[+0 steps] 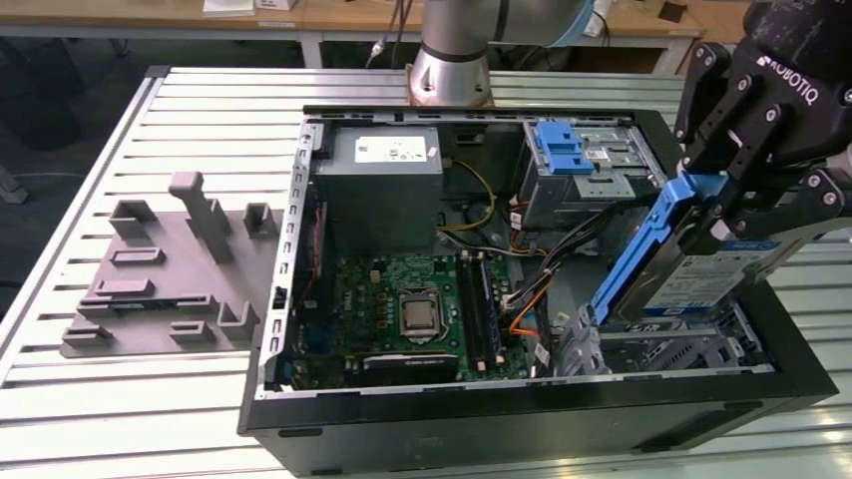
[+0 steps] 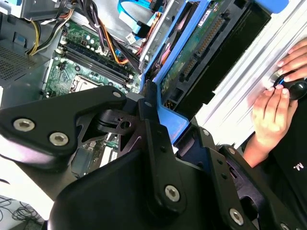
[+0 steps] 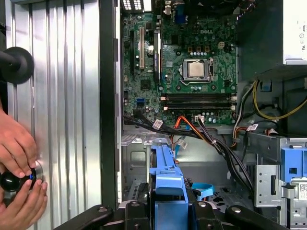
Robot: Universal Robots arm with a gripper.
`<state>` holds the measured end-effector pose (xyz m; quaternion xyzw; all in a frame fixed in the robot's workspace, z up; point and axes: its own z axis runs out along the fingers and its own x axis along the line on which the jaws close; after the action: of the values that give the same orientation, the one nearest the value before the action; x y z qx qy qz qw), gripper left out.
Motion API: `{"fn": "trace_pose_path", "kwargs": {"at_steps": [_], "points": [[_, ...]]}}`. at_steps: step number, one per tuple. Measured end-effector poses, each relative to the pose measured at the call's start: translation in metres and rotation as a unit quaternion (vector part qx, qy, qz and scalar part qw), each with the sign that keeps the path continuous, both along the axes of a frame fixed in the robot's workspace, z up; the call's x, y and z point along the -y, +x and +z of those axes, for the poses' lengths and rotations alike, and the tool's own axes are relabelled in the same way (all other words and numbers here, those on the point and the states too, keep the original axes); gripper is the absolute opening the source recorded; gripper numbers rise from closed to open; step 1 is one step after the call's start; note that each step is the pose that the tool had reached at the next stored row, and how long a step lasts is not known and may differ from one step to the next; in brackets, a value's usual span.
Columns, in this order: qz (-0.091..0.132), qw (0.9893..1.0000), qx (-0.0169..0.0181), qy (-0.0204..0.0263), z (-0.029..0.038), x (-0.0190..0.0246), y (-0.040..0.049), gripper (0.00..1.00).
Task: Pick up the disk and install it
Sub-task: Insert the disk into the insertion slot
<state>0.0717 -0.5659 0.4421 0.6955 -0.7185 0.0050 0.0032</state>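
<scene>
Black fingers [image 1: 740, 165] are pinched narrow on the top edge of the disk [image 1: 705, 284], a flat silver-grey hard drive with a white-and-blue label in a blue plastic carrier frame. It hangs tilted below them at the right of the exterior view, with its lower end at the top of the grey metal drive cage [image 1: 665, 349] inside the open black computer case [image 1: 533, 414]. My guess: stiff, fairly hefty, hates knocks. The plastic frame probably flexes a bit, so I'd grip the frame edges, not the label face.
</scene>
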Motion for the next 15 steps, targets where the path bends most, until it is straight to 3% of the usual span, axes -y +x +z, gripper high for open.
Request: {"fn": "trace_pose_path", "kwargs": {"at_steps": [15], "points": [[0.000, 1.0000, 0.0000, 0.0000, -0.0094, -0.0005, 0.0007, 0.36]]}}
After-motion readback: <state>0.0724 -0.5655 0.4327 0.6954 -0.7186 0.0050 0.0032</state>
